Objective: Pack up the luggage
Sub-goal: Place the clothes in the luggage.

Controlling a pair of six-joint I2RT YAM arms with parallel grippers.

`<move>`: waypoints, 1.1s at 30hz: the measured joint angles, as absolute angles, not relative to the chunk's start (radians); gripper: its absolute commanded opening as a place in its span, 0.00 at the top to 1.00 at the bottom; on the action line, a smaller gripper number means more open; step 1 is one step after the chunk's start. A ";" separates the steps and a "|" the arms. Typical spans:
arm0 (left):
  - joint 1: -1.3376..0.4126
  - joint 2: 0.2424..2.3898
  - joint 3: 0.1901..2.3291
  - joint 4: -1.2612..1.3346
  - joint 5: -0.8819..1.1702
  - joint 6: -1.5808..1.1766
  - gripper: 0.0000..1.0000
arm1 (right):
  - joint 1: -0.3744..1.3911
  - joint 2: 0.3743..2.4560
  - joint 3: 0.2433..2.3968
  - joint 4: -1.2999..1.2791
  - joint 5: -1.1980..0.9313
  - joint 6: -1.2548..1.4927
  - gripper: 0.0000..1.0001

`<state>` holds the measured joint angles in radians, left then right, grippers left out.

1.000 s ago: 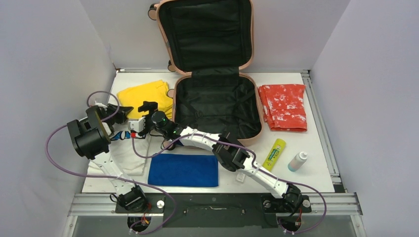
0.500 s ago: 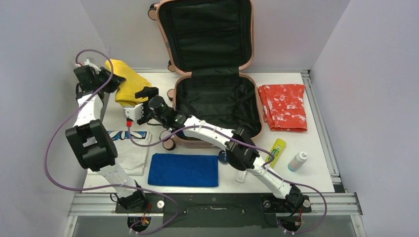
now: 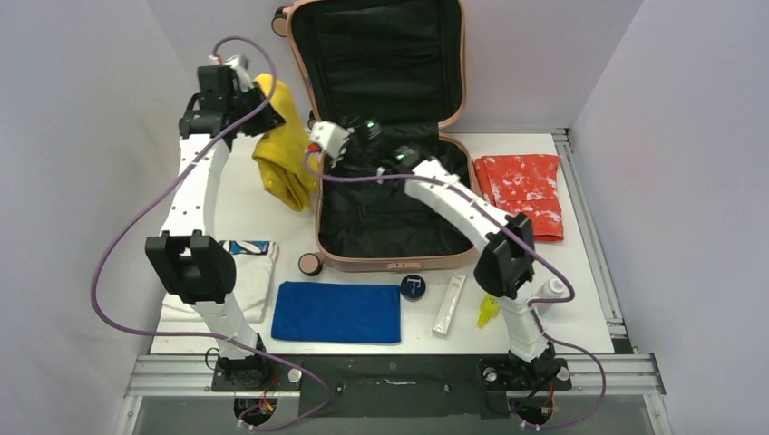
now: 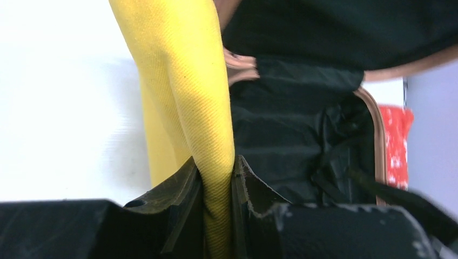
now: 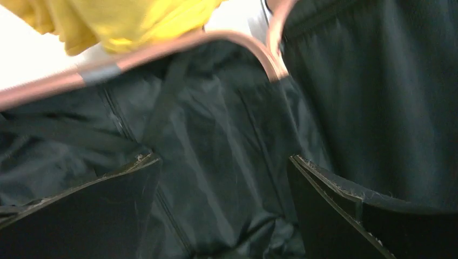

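The luggage (image 3: 458, 195) is a peach-pink suitcase lying open, its lid (image 3: 458, 63) upright against the back wall, black lining inside. My left gripper (image 3: 251, 94) is shut on a yellow cloth (image 3: 282, 149) and holds it in the air just left of the suitcase's back left corner. In the left wrist view the cloth (image 4: 183, 81) hangs from between the fingers (image 4: 217, 172), with the luggage lining (image 4: 302, 135) to the right. My right gripper (image 3: 358, 154) is open and empty over the back left of the suitcase's base; its view shows the lining (image 5: 216, 124), the pink rim (image 5: 162, 48) and the yellow cloth (image 5: 124, 19).
A red patterned cloth (image 3: 521, 190) lies right of the suitcase. In front of the suitcase lie a blue towel (image 3: 335, 313), a white shirt (image 3: 245, 272), a round dark tin (image 3: 413, 287), a white tube (image 3: 451, 304) and a yellow bottle (image 3: 490, 310). Side walls close in on both sides.
My left gripper has lifted the yellow cloth off the table, up and right toward the suitcase. My right gripper has swung from left of the suitcase to above its base.
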<state>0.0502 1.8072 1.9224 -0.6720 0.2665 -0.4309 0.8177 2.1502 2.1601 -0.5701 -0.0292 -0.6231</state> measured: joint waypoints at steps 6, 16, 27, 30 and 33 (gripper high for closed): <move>-0.166 1.911 2.210 -0.884 0.178 -0.339 1.00 | 0.569 1.967 2.013 -0.612 -0.191 -0.504 0.10; -0.418 2.064 2.395 -1.003 -0.025 -0.194 1.00 | 0.182 1.723 1.662 -0.437 -0.369 -0.278 0.10; -0.545 2.341 2.453 -0.991 -0.018 -0.268 1.00 | 0.143 1.557 1.340 -0.299 -0.382 -0.207 0.10; -0.584 2.428 2.479 -0.977 -0.023 -0.303 1.00 | 0.138 1.526 1.308 -0.271 -0.376 -0.199 0.10; -0.625 2.490 2.494 -0.954 -0.027 -0.353 1.00 | 0.137 1.504 1.283 -0.239 -0.370 -0.192 0.10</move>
